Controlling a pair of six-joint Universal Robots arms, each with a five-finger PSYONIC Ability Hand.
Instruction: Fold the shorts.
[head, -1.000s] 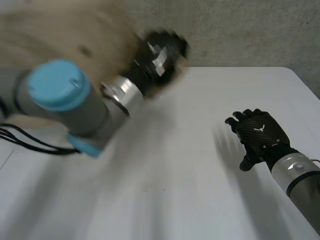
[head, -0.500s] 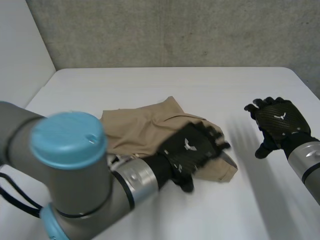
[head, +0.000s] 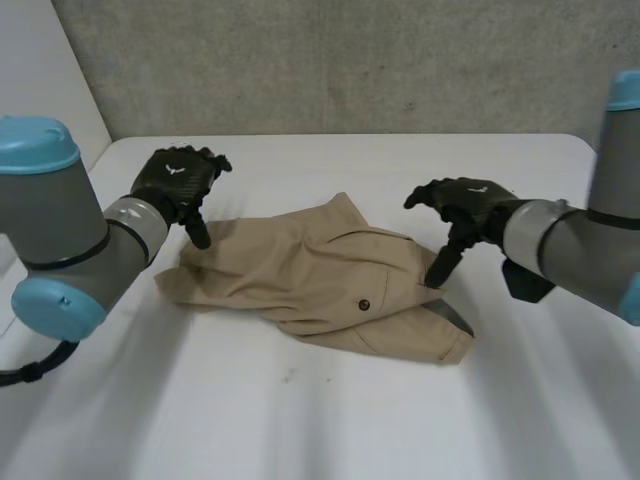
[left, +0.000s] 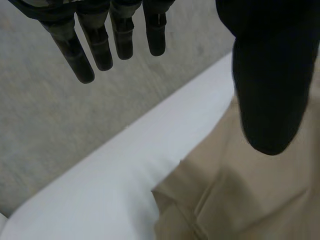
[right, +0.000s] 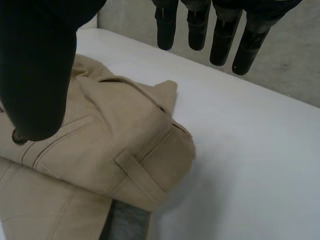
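I see the crumpled tan cotton shorts lying in the middle of the white bench, with their long axis running side to side. My left robot hand hovers at their left end and my right robot hand at the waistband end. Both have fingers spread, thumbs pointing down, gripping nothing. I judge each end equally reachable.

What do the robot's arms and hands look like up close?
The left arm and right arm are thick grey tubes with rounded light-blue caps and silver wrist rings. The left hand and right hand are black, with slim fingers, a stout thumb and a small white mark on the back.
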